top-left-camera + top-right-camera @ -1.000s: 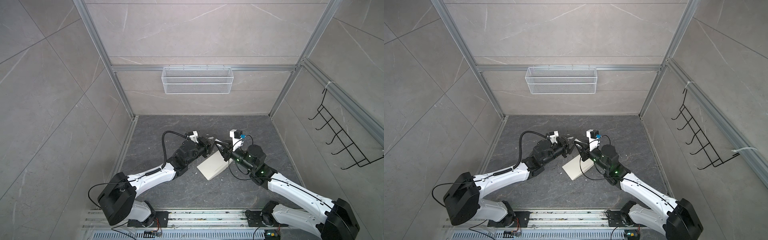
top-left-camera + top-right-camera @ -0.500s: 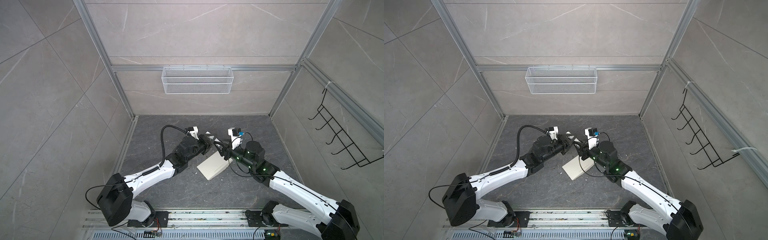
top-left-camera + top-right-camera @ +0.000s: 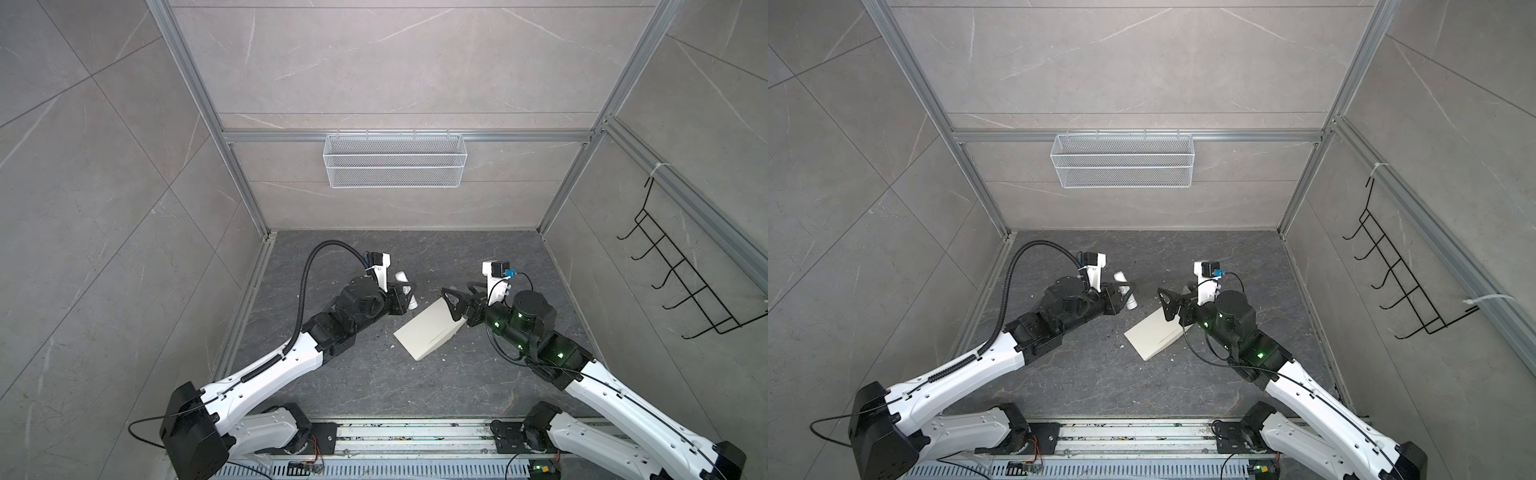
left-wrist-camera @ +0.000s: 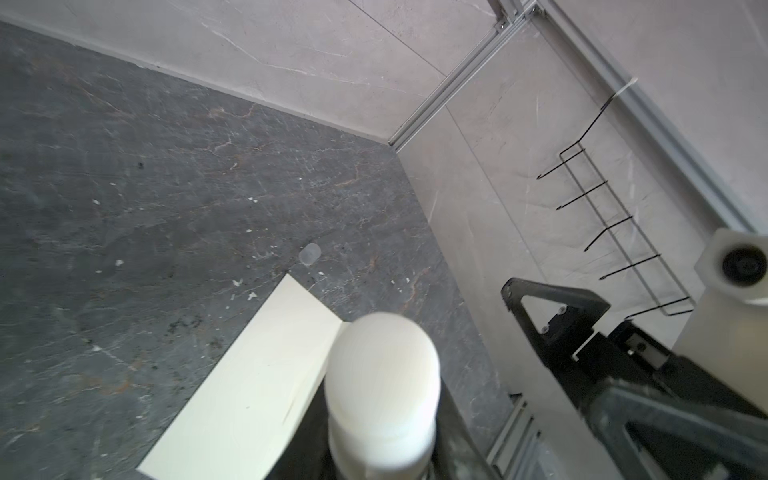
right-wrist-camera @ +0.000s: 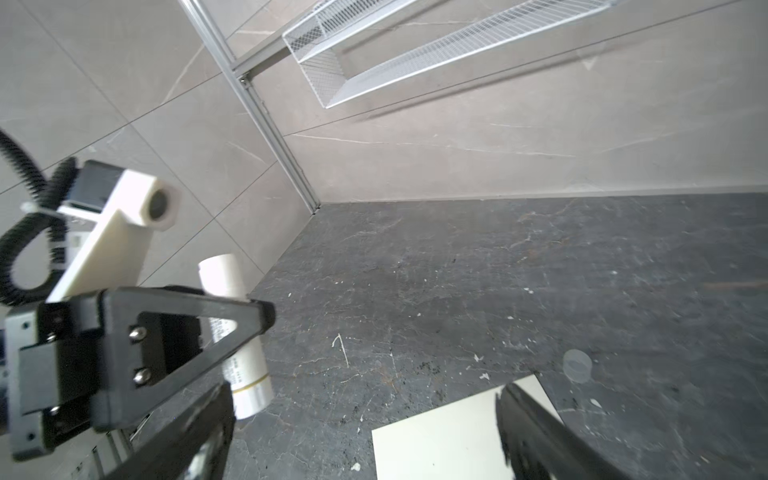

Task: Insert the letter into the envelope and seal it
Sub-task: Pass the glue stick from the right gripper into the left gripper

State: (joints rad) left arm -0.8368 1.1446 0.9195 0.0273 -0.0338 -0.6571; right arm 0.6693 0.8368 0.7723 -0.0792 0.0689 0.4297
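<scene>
The cream-white envelope [image 3: 428, 332] [image 3: 1156, 332] lies flat on the dark floor between the arms, plain face up; it also shows in both wrist views as the envelope [image 4: 249, 395] [image 5: 440, 444]. The letter is out of view. My left gripper [image 3: 406, 296] [image 3: 1126, 296] is shut on a small white tube [image 3: 1125, 289] [image 4: 382, 386] [image 5: 239, 332], left of the envelope's far end. My right gripper [image 3: 459, 294] [image 3: 1176, 296] [image 5: 361, 436] stands wide open over the envelope's far right corner, with nothing between its fingers [image 5: 536, 424].
A small clear cap [image 4: 310, 254] [image 5: 577, 365] sits on the floor just beyond the envelope's far corner. White flecks dot the floor. A wire basket [image 3: 395, 160] hangs on the back wall and a black hook rack [image 3: 681, 282] on the right wall.
The two grippers were close together over the envelope's far end; they have drawn apart. The right jaws have opened wide. The left gripper has closed on the tube.
</scene>
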